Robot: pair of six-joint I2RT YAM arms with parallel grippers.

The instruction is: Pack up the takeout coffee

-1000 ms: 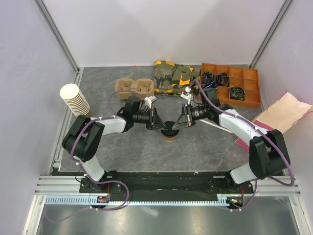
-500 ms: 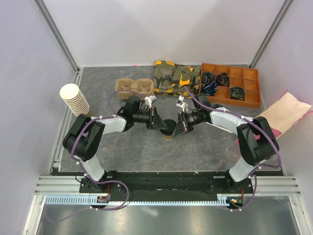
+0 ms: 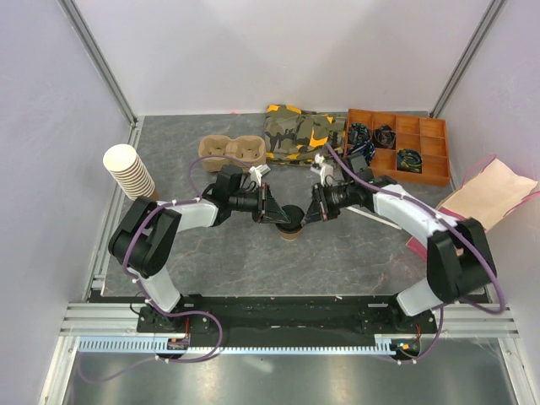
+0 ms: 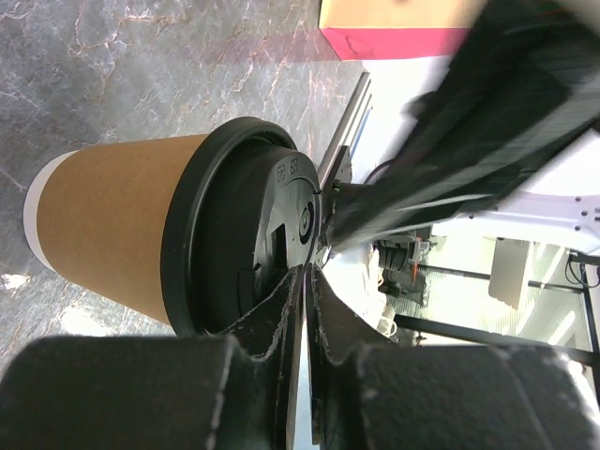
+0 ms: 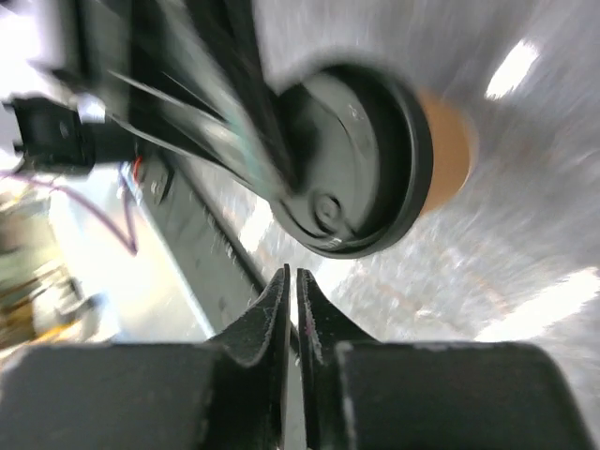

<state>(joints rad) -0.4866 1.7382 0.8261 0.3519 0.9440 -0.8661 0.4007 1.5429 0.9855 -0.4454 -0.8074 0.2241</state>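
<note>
From above, the takeout coffee (image 3: 291, 222) stands upright on the table (image 3: 337, 261) between the arms, apart from the cup carrier (image 3: 232, 150) behind it. The left pincer (image 3: 274, 211) and right pincer (image 3: 313, 208) flank its top.

Left wrist view: the left pincer's fingers are pressed together, tips at the black lid (image 4: 248, 234), gripping nothing.

Right wrist view, blurred: the right pincer is likewise closed and empty, just beside the lid.

This looks like lid seating. Next, one pincer must open and grasp the cup body.
</note>
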